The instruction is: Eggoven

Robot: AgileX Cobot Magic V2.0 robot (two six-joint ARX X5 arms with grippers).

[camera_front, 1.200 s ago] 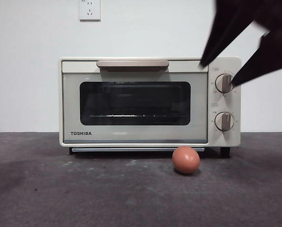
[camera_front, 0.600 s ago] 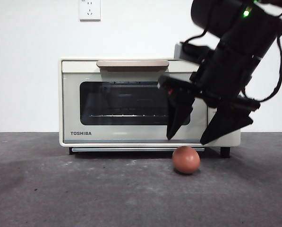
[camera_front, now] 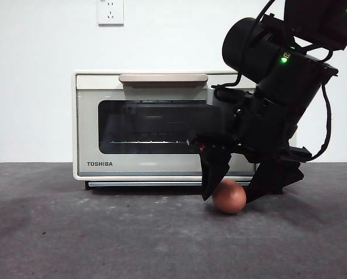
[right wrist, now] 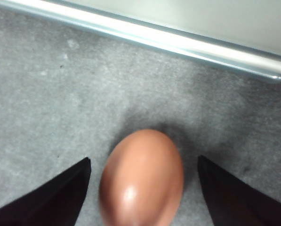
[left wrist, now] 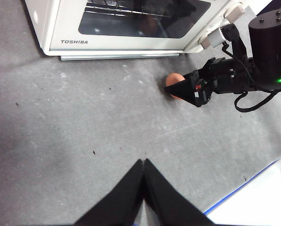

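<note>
Moved since a second ago: right gripper [camera_front: 229, 196] has come down from beside the oven's upper knob to bench level, and its jaws now bracket the egg; the egg and oven sit where they were.
Right jaws: spread wide, one tip on each side of the egg [camera_front: 229, 196], low near the bench; the wrist view shows a gap between each jaw and the shell, so no touch that I can see.
Right gripper, own view: [right wrist: 142, 188] with the egg [right wrist: 142, 178] centred between the two black tips.
Right arm pose: reaches in from the upper right of the front view, bent steeply downward, wrist tilted, green lights lit on its body.
Left gripper: [left wrist: 143, 162] held high above the bench, well away from the egg [left wrist: 173, 81]; jaws pressed together, holding nothing.
Egg: lying on the dark grey bench [camera_front: 103, 238], just in front of the oven's right half, not touching it.
Toaster oven: [camera_front: 144, 165] cream, door closed, handle along the top of the door; its knob side is covered by the arm.
Count: one egg, one oven, two grippers.
Wall: a white socket [camera_front: 110, 11] above the oven.
</note>
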